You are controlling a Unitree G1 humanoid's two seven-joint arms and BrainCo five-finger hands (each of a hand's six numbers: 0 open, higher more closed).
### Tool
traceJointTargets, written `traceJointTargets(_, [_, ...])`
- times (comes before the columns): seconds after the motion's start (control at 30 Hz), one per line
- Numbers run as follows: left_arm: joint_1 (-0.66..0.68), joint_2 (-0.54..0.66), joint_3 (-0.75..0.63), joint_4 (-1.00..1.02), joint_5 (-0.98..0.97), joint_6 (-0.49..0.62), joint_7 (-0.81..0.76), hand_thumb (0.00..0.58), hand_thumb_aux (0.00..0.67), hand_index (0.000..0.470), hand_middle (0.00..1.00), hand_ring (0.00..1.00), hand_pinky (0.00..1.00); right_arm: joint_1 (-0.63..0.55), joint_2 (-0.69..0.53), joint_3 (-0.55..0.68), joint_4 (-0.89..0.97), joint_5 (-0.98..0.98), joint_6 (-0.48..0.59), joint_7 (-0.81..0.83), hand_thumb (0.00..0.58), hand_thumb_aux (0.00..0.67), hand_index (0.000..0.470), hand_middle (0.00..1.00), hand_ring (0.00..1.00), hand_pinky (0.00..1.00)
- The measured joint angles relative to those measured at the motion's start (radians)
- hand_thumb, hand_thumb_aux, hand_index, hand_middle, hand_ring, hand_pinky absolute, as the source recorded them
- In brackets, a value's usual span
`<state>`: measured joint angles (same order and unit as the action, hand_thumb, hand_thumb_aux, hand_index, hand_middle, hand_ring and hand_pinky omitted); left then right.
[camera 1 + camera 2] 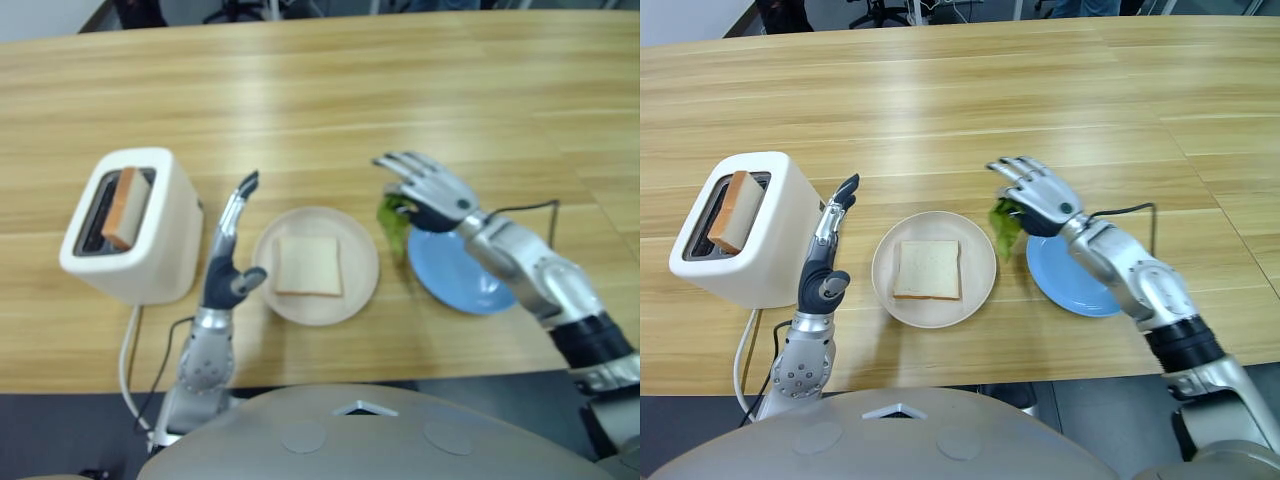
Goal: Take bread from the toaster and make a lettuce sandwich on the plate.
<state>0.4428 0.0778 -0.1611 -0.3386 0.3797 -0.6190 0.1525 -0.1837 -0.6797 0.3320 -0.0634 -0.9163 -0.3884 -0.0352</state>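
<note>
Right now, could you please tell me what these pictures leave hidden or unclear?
The lettuce: its top is covered by the right robot hand in both eye views, so its size and the grip are unclear.
The blue plate: its right part lies under the right arm; anything there is hidden.
The bread slice in the toaster: its lower part is sunk in the dark slot.
</note>
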Motion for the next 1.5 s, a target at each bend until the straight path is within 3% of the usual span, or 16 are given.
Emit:
traceJointTargets(0.27, [-0.004,0.003,0.007,0.005,-0.029,0.0,-0.007,0.0,0.0,0.0,0.0,0.0,0.0,-0.068,0.163,0.218,0.155,-0.125,-0.039,0.007,0.58,0.67,0.46,0.0,0.0,0.0])
traceJointTargets(0.57, [0.041,0.019,-0.007,0.005,-0.086,0.029,-0.07,0.0,0.0,0.0,0.0,0.0,0.0,-0.152,0.216,0.326,0.34,-0.223,-0.041,-0.08,0.58,0.67,0.46,0.0,0.0,0.0])
traceJointTargets(0.87, [0.072,0.084,0.009,-0.012,-0.194,0.065,-0.164,0.0,0.0,0.0,0.0,0.0,0.0,-0.211,0.246,0.371,0.402,-0.274,0.008,-0.155,0.58,0.67,0.46,0.0,0.0,0.0])
traceJointTargets(1.5, [0.117,0.115,0.029,-0.045,-0.285,0.078,-0.264,0.0,0.0,0.0,0.0,0.0,0.0,-0.277,0.273,0.391,0.444,-0.283,0.028,-0.138,0.58,0.67,0.46,0.0,0.0,0.0])
